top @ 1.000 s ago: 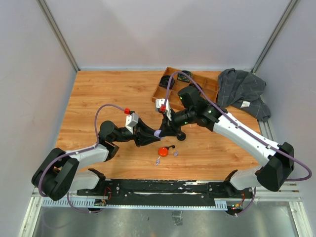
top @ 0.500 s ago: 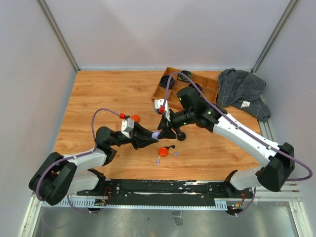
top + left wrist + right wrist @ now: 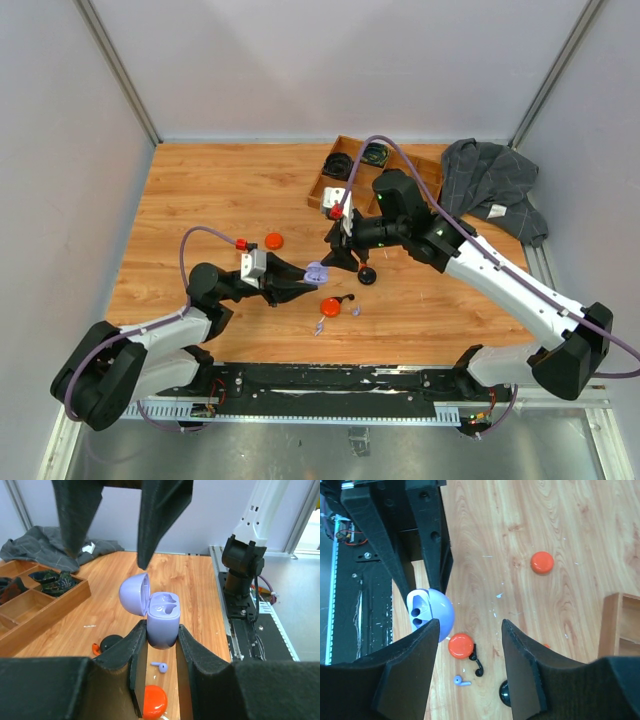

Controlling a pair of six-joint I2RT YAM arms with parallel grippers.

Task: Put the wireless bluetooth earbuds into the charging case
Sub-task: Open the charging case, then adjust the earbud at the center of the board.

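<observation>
Two-arm earbud job, mid-task: the left gripper (image 3: 161,628) is clamped on the base of a lilac charging case (image 3: 162,615). It holds the case off the table (image 3: 200,200) with the lid swung open to 9 o'clock in the left wrist view. At 12 o'clock above it hangs the right gripper (image 3: 468,625), jaws spread and holding nothing. Both sockets are still empty. A loose lilac earbud (image 3: 160,666) lies on the table at 6 o'clock under the case, next to an orange round case (image 3: 461,645) and a black earbud (image 3: 477,667). The step in hand appears to be loading the lilac case. The next move probably calls for the right gripper to drop to the lilac earbud, pinch it and line its stem up with a socket. No brand or writing is legible.
</observation>
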